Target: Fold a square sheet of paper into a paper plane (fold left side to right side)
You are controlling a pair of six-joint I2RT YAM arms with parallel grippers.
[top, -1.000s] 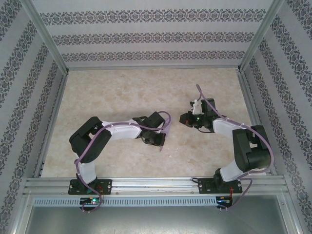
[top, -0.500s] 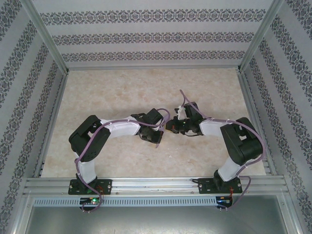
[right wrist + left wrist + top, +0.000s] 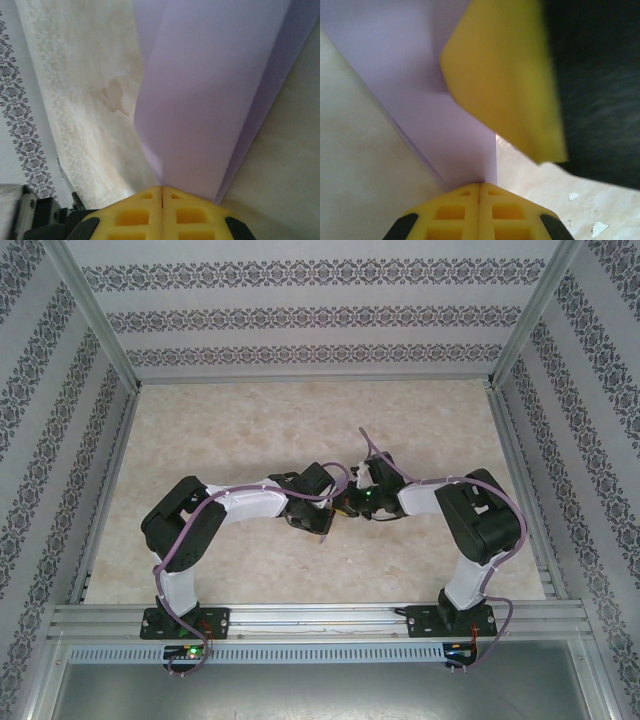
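Note:
The square sheet of paper (image 3: 420,75) is lavender and bent over on itself, with a crease running down towards my left gripper (image 3: 480,184). That gripper is shut, pinching the paper's lower edge. My right gripper (image 3: 161,188) is shut too, and a doubled, curving layer of the sheet (image 3: 215,100) lies just beyond its yellow jaws. In the top view the left gripper (image 3: 322,523) and right gripper (image 3: 346,506) meet at the table's centre, and the arms hide the paper. A yellow finger (image 3: 505,85) of the right gripper looms close in the left wrist view.
The beige marbled table (image 3: 260,430) is boxed in by patterned walls at the back and both sides. An aluminium rail (image 3: 320,615) runs along the near edge. A faint stain (image 3: 112,97) and small white flecks (image 3: 600,227) mark the tabletop.
The right arm has swung left across the table until its gripper meets the left one at the centre. The left arm has barely moved.

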